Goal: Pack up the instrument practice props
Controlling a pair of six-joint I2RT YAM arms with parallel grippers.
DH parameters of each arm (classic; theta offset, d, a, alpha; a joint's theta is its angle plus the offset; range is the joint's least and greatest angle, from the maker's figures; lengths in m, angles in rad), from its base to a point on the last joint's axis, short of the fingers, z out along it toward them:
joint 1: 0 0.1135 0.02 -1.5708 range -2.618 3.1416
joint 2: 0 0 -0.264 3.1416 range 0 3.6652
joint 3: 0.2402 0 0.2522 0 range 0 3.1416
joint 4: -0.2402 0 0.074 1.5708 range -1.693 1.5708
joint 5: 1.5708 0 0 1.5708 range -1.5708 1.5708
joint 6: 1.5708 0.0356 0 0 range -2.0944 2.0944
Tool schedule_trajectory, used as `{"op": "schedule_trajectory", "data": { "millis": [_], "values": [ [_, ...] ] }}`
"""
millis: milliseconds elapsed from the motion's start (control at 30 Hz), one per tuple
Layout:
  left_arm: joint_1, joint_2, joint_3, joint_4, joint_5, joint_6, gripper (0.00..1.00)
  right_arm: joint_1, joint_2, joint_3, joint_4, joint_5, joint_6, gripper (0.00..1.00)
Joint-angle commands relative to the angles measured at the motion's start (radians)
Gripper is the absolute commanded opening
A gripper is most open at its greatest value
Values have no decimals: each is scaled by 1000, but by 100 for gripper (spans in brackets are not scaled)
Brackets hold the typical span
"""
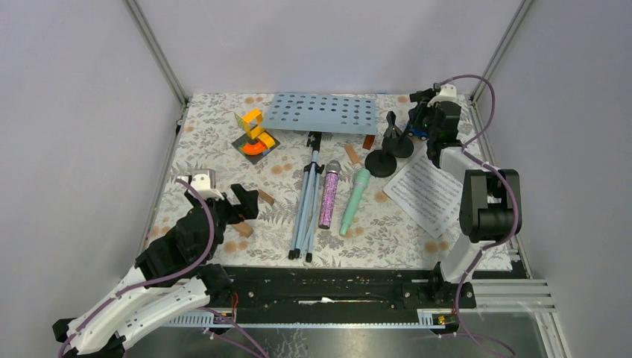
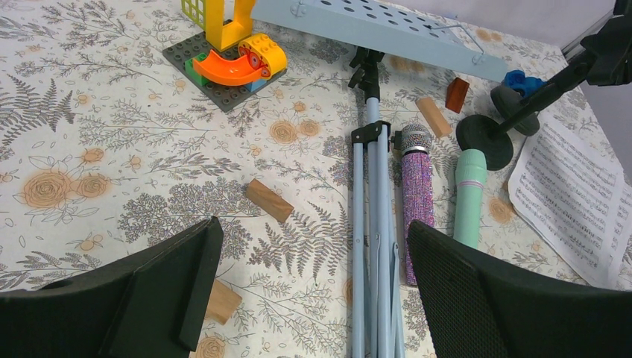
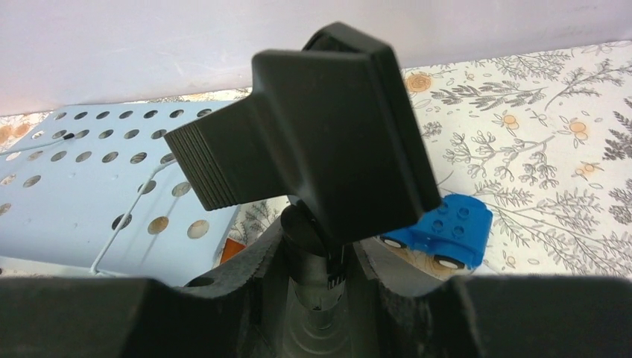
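Packing looks barely begun: the right gripper (image 3: pixel 320 287) pinches the stem of a black plastic mic holder (image 3: pixel 313 134) at the table's far right, and the left gripper (image 2: pixel 309 298) hangs spread wide. The perforated blue music rack (image 1: pixel 322 113), glittery purple microphone (image 1: pixel 329 195), smooth mint microphone (image 1: pixel 355 201) and sheet music (image 1: pixel 426 195) lie loose mid-table.

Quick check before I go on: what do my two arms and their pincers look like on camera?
Both arms combine white links with black joint housings. The left arm has small holes along its white link; the right arm has a bulky black joint block. A purple cable loops along each arm. The left pincer and right pincer each have two broad black fingers with finely textured pads.
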Motion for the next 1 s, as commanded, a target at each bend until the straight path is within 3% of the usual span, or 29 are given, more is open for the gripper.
{"op": "schedule_trajectory", "data": {
  "millis": [0, 333, 633, 700, 833, 967],
  "values": [
    [3, 18, 2, 27, -14, 5, 99, -1, 39, 139, 62, -33, -20, 0],
    [3, 25, 1, 27, -19, 4, 99, -2, 124, 169, 71, -65, -155, 1],
    [3, 23, 1, 26, -19, 5, 99, -1, 153, 114, 190, -40, -190, 12],
    [3, 18, -1, 26, -20, 4, 99, -1, 148, 96, 216, -38, -192, 24],
    [3, 18, -1, 26, -22, 5, 99, -1, 124, 57, 239, -74, -201, 56],
    [2, 23, 0, 27, -21, 4, 99, -1, 69, 10, 256, -78, -185, 73]
  ]
}}
